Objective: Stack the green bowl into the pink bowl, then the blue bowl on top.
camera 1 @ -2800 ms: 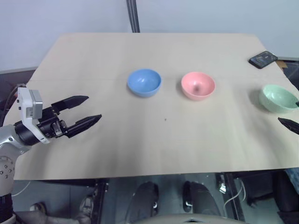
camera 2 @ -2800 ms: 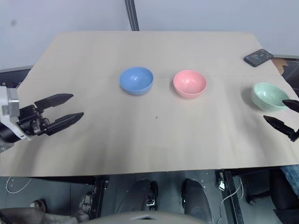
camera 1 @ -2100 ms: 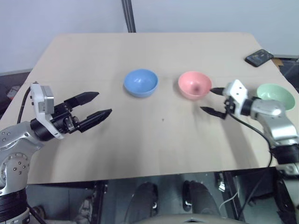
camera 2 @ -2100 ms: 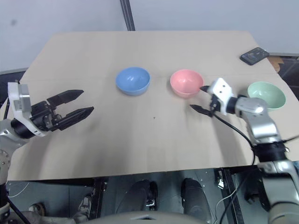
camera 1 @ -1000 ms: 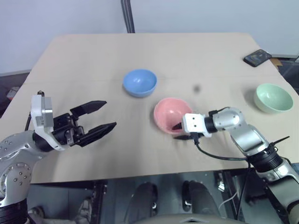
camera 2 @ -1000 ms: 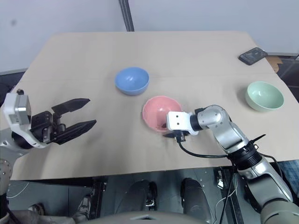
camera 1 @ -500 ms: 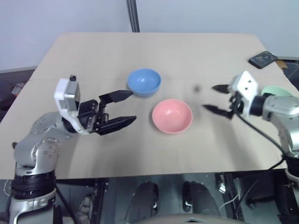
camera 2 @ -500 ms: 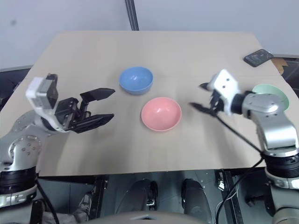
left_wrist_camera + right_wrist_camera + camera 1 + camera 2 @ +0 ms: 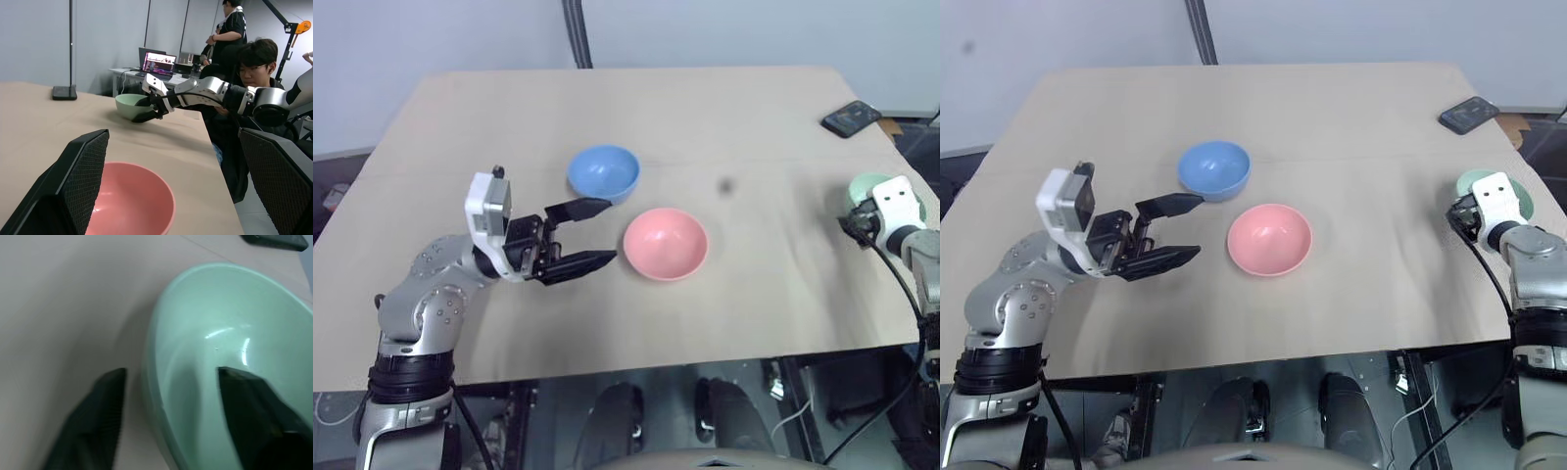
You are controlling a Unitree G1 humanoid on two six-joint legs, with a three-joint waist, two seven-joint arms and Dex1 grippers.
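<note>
The pink bowl (image 9: 666, 243) sits upright near the table's middle, with the blue bowl (image 9: 603, 172) behind it to the left. My left gripper (image 9: 609, 231) is open just left of the pink bowl, pointing at it without touching. The green bowl (image 9: 230, 357) stands at the table's right edge. My right gripper (image 9: 171, 373) is open at its near rim, with one finger (image 9: 100, 416) outside the wall and the other inside the bowl. The left wrist view shows the pink bowl (image 9: 127, 200) close ahead and the green bowl (image 9: 128, 105) beyond it.
A black phone (image 9: 850, 117) lies at the far right corner of the table (image 9: 509, 117). A black pole (image 9: 576, 34) rises behind the far edge. People (image 9: 244, 63) are beyond the table's right side, near a desk with a laptop (image 9: 157, 61).
My right gripper let go of the pink bowl near the table's middle and swung right to the green bowl's rim. My left gripper moved right, closer to the pink bowl.
</note>
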